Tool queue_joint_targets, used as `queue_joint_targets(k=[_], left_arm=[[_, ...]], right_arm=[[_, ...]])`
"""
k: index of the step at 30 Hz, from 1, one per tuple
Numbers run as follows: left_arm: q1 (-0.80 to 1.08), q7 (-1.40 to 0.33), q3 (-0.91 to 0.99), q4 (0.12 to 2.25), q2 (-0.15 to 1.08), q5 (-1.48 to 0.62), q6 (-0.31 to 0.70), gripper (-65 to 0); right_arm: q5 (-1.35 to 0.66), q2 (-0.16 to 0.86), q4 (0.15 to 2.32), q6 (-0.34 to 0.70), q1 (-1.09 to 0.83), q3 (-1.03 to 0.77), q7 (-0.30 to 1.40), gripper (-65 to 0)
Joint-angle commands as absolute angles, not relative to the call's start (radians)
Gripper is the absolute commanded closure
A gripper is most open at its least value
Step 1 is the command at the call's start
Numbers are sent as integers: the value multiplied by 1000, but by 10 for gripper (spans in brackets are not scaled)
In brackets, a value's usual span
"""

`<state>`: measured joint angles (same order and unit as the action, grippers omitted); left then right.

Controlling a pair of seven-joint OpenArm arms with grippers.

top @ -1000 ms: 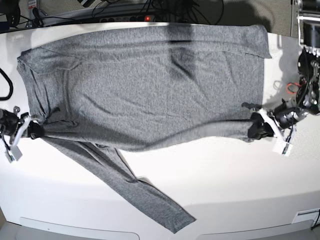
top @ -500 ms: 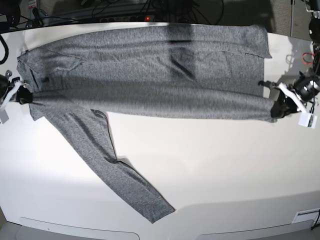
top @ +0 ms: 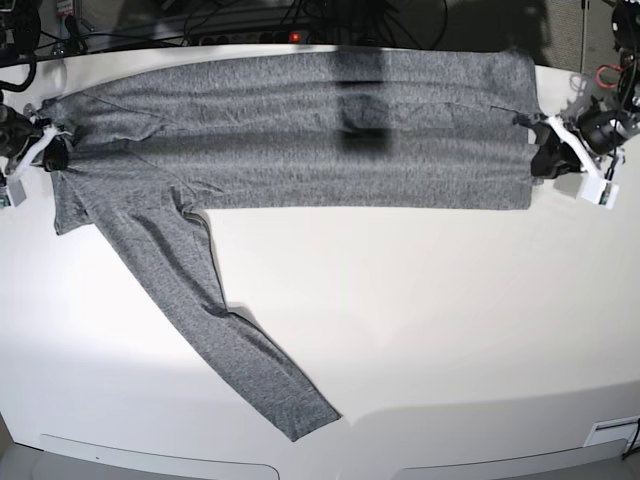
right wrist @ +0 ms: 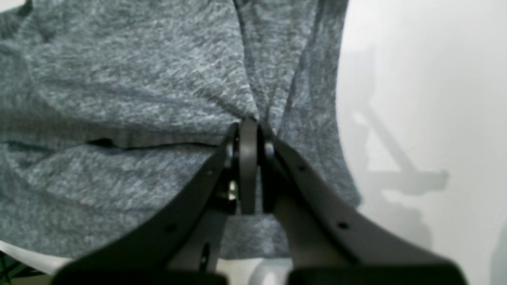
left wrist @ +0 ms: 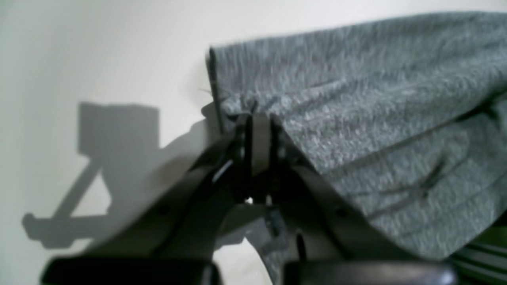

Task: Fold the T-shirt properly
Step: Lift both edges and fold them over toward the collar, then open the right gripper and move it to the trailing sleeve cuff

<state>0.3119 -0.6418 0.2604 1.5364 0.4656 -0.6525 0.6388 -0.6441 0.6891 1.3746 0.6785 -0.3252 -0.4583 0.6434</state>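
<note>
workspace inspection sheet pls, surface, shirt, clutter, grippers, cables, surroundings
surface: white table, bare in front of the shirt.
job's things: T-shirt, heather grey, spread across the far half of the table, body folded lengthwise into a long band; one long sleeve trails diagonally toward the near edge.
clutter: nothing seen on the table.
grippers: left gripper shut on the T-shirt at one end of the band; right gripper shut on the T-shirt at the other end.
cables: dark cables bundled behind the far edge; red wire by the left arm.
surroundings: dim background past the far edge, one small red light.
</note>
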Motion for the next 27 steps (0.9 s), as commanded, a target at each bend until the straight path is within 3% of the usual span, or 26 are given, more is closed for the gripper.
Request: queue_joint_targets(k=[1,11,12,13,16,18,23,27], left_arm=[[313,-625,269,1554,482,-662,644,0],[335,-592,269,1554,480,-573,643,0],[335,-589,269,1554,480,-573,643,0],[335,-586,269,1554,480,-574,643,-12],[335,-587,269,1554,480,-576,643,-227],[335,-582,269,1554,480,-576,643,-315],[329,-546,269,1554,480,-577,642,-333],[329,-493,269,1554,479,-577,604,-333]], right_arm=[[-640,709,1388,680,-319,-472,618,0],[-603,673,1387,676,-316,-472,599,0],[-606,674,1387,673,-316,-472,598,-17],[-605,673,1388,673,-313,-472,593,-91],[-605,674,1387,673,-299,-472,561,-289],[-605,673,1387,673,-273,-472,546,-350],[-615,672,1387,673,-137,-470,562,-354],[-643,646,1382,673,35,-444,689,-354]])
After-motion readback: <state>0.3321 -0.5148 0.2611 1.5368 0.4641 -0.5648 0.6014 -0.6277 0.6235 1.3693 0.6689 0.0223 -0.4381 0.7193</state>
